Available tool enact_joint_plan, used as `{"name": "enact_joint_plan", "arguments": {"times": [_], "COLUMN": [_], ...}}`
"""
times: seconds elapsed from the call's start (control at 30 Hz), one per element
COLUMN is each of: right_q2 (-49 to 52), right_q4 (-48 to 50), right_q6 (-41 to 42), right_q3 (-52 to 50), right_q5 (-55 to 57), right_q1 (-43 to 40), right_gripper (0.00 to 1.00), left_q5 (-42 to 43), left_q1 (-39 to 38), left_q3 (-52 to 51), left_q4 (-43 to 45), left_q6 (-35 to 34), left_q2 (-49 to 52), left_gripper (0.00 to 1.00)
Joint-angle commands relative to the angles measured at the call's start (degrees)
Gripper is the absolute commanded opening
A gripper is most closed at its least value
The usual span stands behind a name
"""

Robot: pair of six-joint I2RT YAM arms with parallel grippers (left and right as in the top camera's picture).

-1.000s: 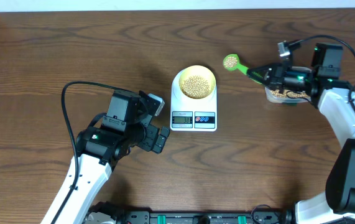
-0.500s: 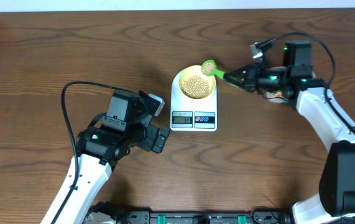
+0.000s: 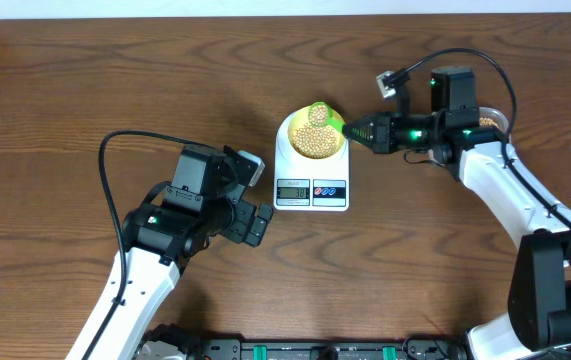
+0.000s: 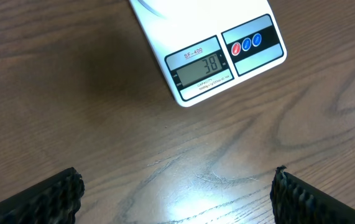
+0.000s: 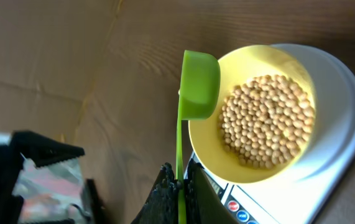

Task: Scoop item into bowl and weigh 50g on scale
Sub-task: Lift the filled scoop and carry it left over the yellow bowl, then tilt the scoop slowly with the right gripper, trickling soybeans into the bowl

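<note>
A pale yellow bowl [image 3: 290, 128] holding tan beans [image 3: 311, 138] stands on the white scale [image 3: 311, 173]. My right gripper [image 3: 365, 130] is shut on the thin handle of a green scoop [image 3: 327, 117]. The scoop's cup is held upright with beans in it at the bowl's far right rim. In the right wrist view the scoop [image 5: 199, 84] hovers above the bowl [image 5: 214, 149], the handle pinched in my gripper [image 5: 181, 180]. My left gripper [image 4: 176, 180] stands open over bare wood left of the scale [image 4: 158, 25], whose display [image 4: 202, 65] reads 38.
A clear tub [image 3: 490, 119] of beans sits behind my right arm, mostly hidden by it. A black cable [image 3: 105, 160] loops over the table beside my left arm. The white wall edge runs along the table's far side.
My right gripper has carried the green scoop leftwards from the tub to the bowl's rim and kept it upright. The left arm has stayed still.
</note>
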Motion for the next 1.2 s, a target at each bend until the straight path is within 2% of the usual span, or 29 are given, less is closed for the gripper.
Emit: {"name": "enact_joint_plan", "arguments": {"times": [0.0,0.47,0.73,1.17], "right_q2": [0.5,0.3,-0.3,-1.1], "right_q4": [0.2,0.2,-0.7,-1.5], "right_q6": [-7.2,-15.8,-17.2,-17.2], "right_q3": [-0.3,-0.2,-0.2,-0.1], "right_q5": [1.6,9.6,15.2,15.9], "right_q1": [1.4,1.9,4.5,4.8], "right_gripper": [0.01,0.01,0.01,0.01], "left_q5": [-0.4,-0.4,-0.4,-0.4], "left_q1": [0.2,0.2,0.2,0.2], "left_q3": [0.0,0.0,0.0,0.0], "left_q4": [0.0,0.0,0.0,0.0], "left_q6": [-0.2,-0.2,-0.2,-0.2], "left_q2": [0.1,0.1,0.1,0.1], "left_gripper": [0.98,0.98,0.98,0.98]}}
